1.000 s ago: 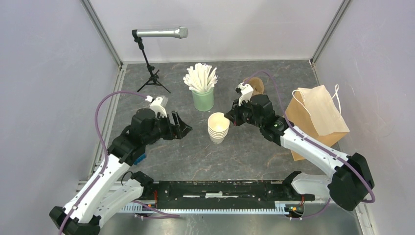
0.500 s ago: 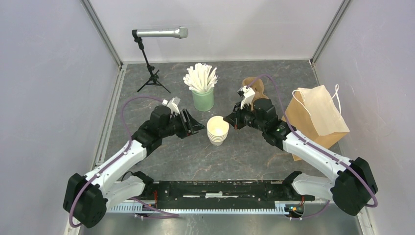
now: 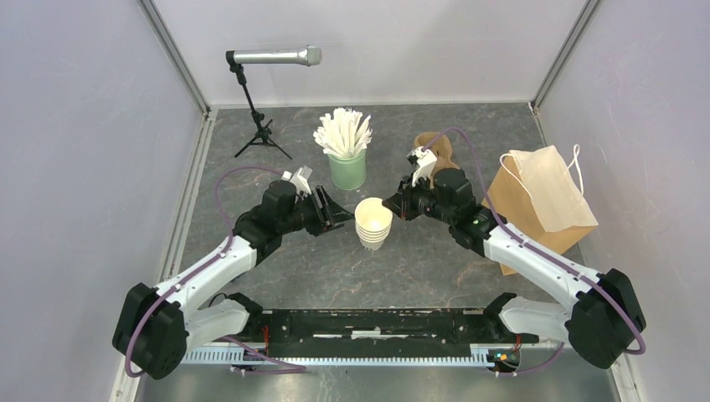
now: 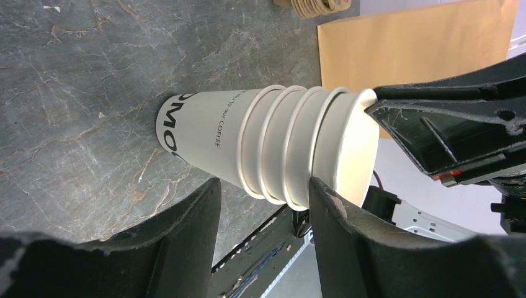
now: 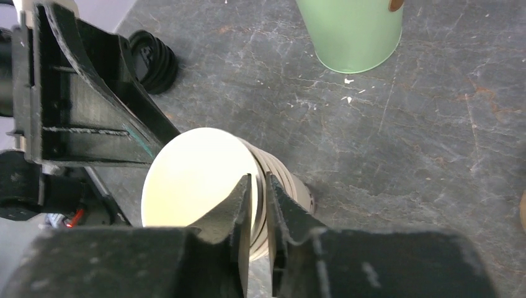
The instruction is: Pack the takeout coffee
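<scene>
The takeout coffee is out of view; no lidded cup shows. A stack of lidless cream cups point(image 3: 373, 224) stands mid-table, its lowest cup printed with dark letters point(image 4: 211, 130). My left gripper point(image 3: 339, 213) is at the stack's left side. It is open, its two fingers point(image 4: 263, 186) flanking the upper rims, with a gap on the lower side. My right gripper point(image 3: 389, 203) reaches in from the right. Its jaws point(image 5: 259, 180) stand almost together over the top cup's rim point(image 5: 192, 174), pinching the wall.
A mint-green cup of white sticks point(image 3: 347, 167) stands behind the stack. A brown paper bag point(image 3: 544, 201) lies at the right, with brown cardboard pieces point(image 3: 435, 146) behind the right arm. A microphone on a stand point(image 3: 268, 59) is at the back left.
My left arm has swung in from the left to the stack, and its jaws have narrowed around the rims. The right gripper has stayed at the top cup's rim.
</scene>
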`<action>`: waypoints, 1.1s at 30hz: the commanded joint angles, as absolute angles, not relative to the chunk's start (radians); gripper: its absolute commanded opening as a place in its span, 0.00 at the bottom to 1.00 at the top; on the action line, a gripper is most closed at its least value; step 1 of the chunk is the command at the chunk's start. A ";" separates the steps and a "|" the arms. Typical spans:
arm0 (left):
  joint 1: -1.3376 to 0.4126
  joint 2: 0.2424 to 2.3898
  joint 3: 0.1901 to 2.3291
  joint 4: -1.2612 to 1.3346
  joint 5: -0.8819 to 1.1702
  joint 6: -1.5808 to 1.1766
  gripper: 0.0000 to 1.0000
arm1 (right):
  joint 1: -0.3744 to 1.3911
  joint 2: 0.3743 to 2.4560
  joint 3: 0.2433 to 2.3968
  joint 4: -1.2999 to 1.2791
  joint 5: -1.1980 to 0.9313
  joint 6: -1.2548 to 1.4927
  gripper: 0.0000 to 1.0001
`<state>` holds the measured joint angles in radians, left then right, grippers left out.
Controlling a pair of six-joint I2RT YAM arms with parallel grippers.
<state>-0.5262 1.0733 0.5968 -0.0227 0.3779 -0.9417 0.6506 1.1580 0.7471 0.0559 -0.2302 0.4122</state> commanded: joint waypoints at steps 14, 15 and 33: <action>-0.531 1.095 0.597 0.030 0.399 -0.943 0.61 | 0.725 1.235 0.985 -0.270 -0.021 0.147 0.50; -0.531 1.095 0.596 0.029 0.399 -0.942 0.62 | 0.735 1.238 1.003 -0.291 -0.007 0.136 0.53; -0.531 1.104 0.591 0.043 0.420 -0.953 0.62 | 0.891 1.282 1.087 -0.274 -0.125 0.079 0.44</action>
